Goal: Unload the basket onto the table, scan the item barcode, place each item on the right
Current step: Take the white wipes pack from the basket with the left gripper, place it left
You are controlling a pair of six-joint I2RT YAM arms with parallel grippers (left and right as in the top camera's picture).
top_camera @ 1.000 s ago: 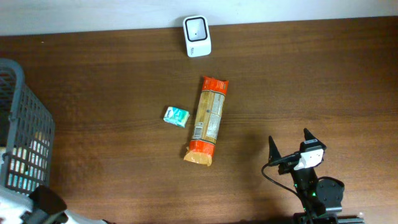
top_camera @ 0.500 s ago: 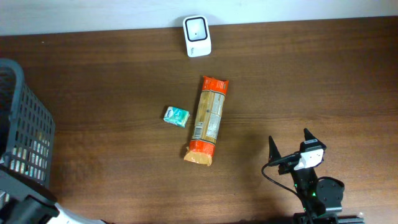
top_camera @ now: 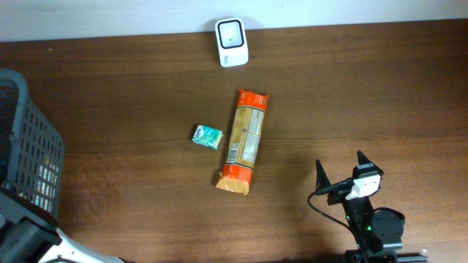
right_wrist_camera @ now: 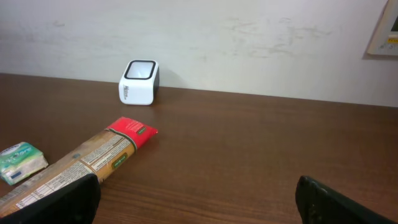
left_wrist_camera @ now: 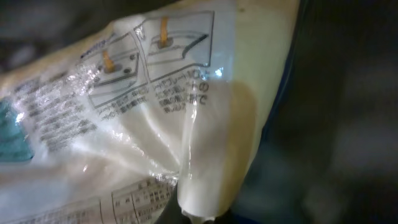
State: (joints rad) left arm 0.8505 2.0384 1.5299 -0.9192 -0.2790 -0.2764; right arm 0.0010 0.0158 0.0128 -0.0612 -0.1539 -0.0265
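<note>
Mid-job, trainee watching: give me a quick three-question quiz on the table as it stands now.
1. True or false: the white box-shaped barcode scanner stands near the far edge of the wooden table, touching no item.
2. Fill in: the jaws of the right hand stand ____.
3. What lies nearest the long orange-ended pasta packet? A: small teal packet; B: the scanner; C: the right hand.
Key: 1 true; 2 open; 3 A.

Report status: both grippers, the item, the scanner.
Left gripper shut, crinkled white printed packet filling its camera. Right gripper open, empty. White box scanner unobstructed.
</note>
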